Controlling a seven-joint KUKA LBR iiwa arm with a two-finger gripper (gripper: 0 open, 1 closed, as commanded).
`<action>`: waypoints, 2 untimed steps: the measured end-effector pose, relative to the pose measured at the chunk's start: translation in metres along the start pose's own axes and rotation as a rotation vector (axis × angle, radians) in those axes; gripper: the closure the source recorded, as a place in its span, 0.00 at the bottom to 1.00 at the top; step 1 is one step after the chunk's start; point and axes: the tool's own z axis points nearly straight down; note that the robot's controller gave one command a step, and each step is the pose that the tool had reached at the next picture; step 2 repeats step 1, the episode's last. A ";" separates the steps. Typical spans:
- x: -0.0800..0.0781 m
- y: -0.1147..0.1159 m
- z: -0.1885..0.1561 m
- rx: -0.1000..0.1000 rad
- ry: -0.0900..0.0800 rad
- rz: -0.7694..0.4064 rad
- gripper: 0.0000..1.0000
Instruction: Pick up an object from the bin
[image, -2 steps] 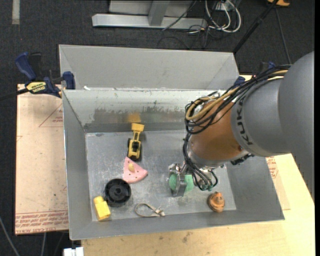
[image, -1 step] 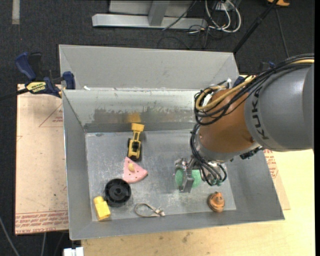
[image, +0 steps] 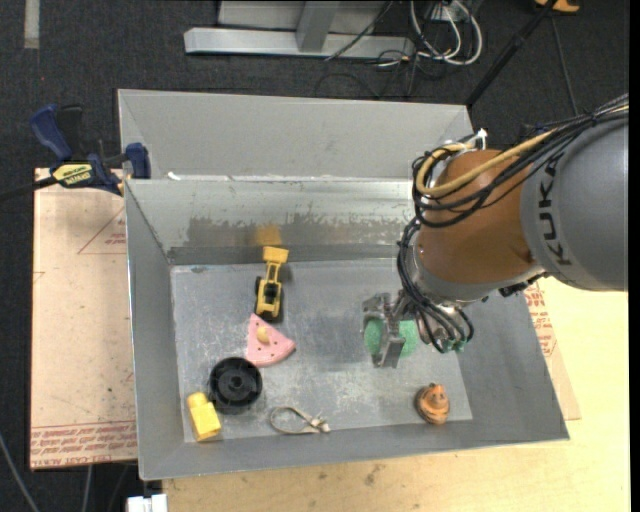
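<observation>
the arm (image: 590, 210) is cut off at the right, and its orange cover (image: 475, 225) hides the back right corner of the bin (image: 150, 300). the wiry thing (image: 297, 422) by the front edge and the brown lump (image: 433, 404) near it are too small to name.

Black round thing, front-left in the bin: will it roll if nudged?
Probably not: the wheel lies flat on the bin floor, so a push would likely slide it. The yellow block sits close beside it and might shift too. It looks rigid, perhaps plastic.
</observation>
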 end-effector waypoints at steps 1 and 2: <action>-0.007 -0.047 0.030 -0.001 0.023 -0.032 1.00; -0.007 -0.047 0.030 -0.001 0.023 -0.032 1.00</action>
